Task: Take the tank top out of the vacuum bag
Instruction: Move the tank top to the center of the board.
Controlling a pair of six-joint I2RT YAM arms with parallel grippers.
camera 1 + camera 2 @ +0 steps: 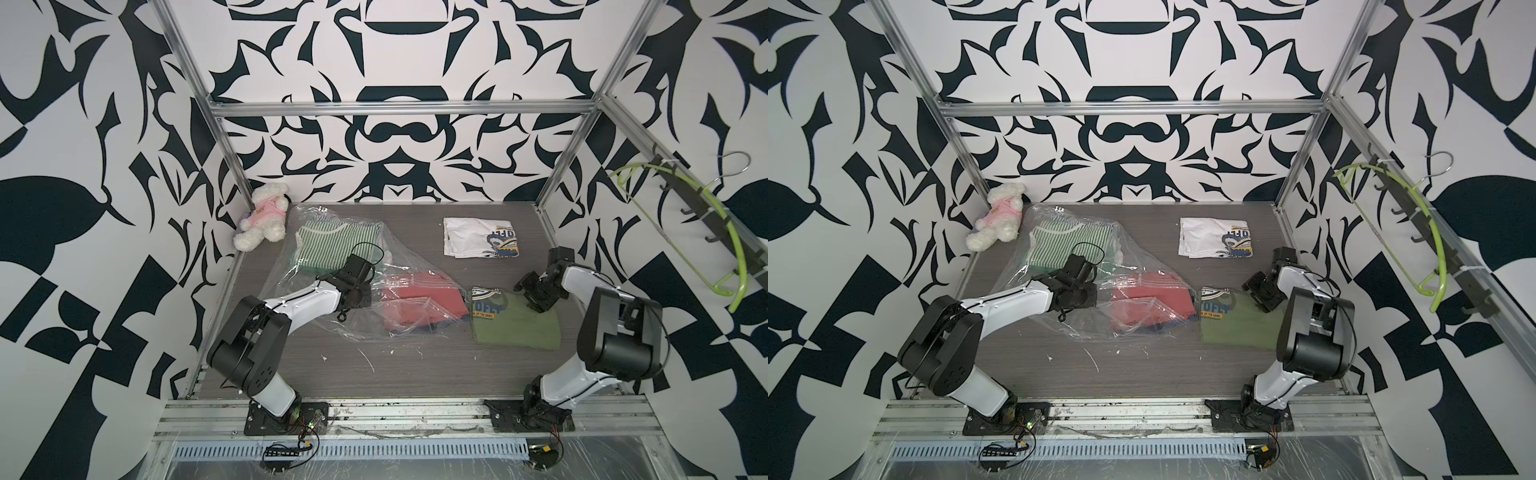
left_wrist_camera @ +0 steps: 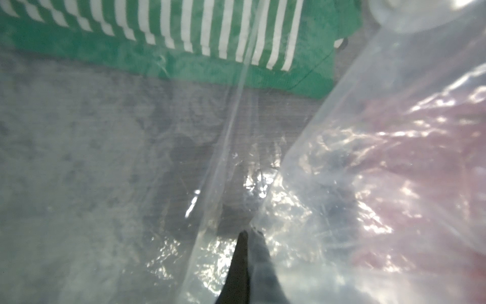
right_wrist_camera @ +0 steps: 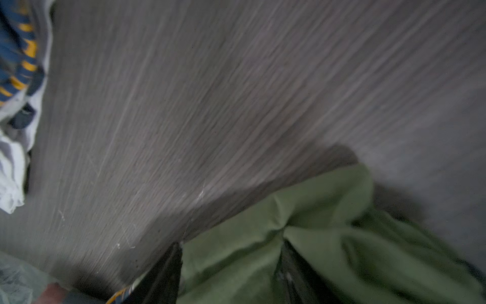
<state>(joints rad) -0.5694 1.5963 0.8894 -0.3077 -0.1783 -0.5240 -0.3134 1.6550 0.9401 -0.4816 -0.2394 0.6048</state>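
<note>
The left gripper [image 2: 249, 234] was clamped on the vacuum bag [image 1: 324, 328], centre-left of the frame. The right gripper [image 3: 232, 243] was spread apart over the olive garment [image 1: 515, 328], judged the tank top, outside the bag at centre-right. A straight lift-off was advised.

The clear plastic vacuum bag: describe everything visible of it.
The large clear plastic vacuum bag is crinkly, glossy and see-through. It lies puffed up and rumpled on the grey wood-grain table, towards its left side. Inside lie a folded green-and-white striped garment at the far end and a folded red garment at the near end. The left gripper is shut on a fold of its film.
</note>
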